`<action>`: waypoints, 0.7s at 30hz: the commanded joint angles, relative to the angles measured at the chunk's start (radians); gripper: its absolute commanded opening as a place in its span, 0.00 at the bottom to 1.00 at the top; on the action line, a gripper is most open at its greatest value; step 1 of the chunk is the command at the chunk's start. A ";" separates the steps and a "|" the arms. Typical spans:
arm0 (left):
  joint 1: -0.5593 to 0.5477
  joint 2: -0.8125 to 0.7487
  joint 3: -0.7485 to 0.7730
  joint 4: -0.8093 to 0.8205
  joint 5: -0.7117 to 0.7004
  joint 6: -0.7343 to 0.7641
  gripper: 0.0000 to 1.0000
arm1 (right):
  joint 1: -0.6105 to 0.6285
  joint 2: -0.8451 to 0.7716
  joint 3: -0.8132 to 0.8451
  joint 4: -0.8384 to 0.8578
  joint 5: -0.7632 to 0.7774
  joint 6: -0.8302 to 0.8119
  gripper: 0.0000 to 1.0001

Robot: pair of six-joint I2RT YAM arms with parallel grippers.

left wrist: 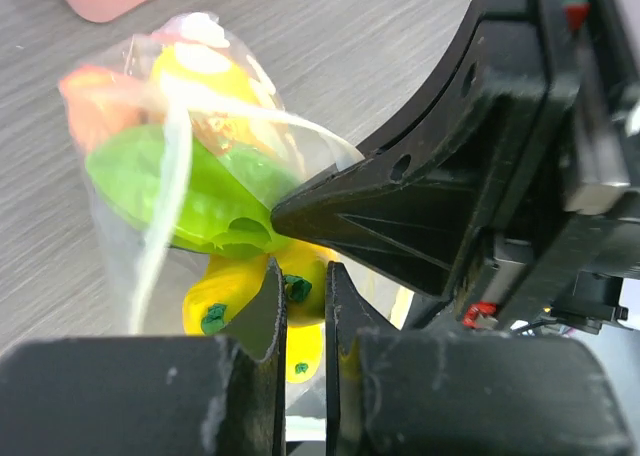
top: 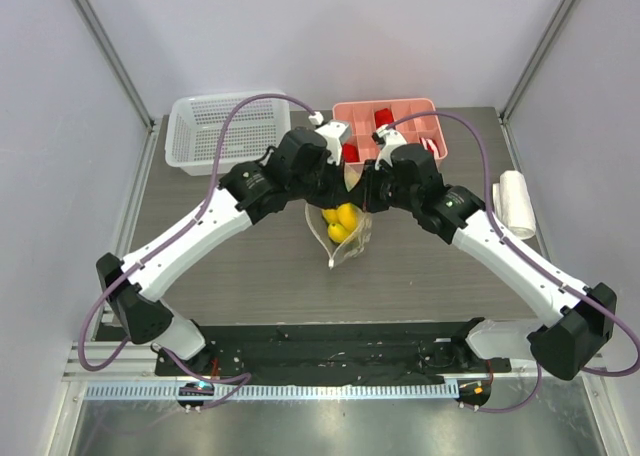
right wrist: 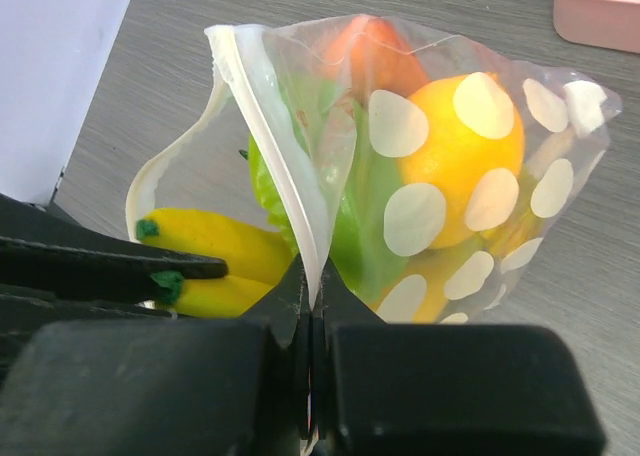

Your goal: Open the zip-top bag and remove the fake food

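ARMS MEET OVER THE BAG: Two robot arms converge above the middle of the grey bench [top: 250, 266], with the zip-top bag [right wrist: 400, 166] held between them. The right hand [right wrist: 310, 288] is clenched on the bag's white zip strip [right wrist: 275, 146]. The left hand [left wrist: 304, 281] has its fingers drawn almost together, pinching the green-tipped end of a banana. The bag's mouth gapes between the two grips.

The fake food [top: 342, 221] is inside the bag. Yellow bananas [right wrist: 215, 244] lie low by the opening, next to a green piece [right wrist: 355, 226]. A round orange-yellow fruit [right wrist: 455, 151] sits behind the white dots, and an orange-red piece [right wrist: 375, 51] is at the far end.

Behind the arms stand a white perforated basket [top: 215, 131] and a pink divided tray [top: 412, 116] holding red blocks [top: 383, 116].
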 commanded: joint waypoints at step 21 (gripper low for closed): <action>0.096 -0.388 0.017 -0.008 0.132 -0.072 0.00 | 0.007 0.046 0.100 -0.029 0.285 0.019 0.01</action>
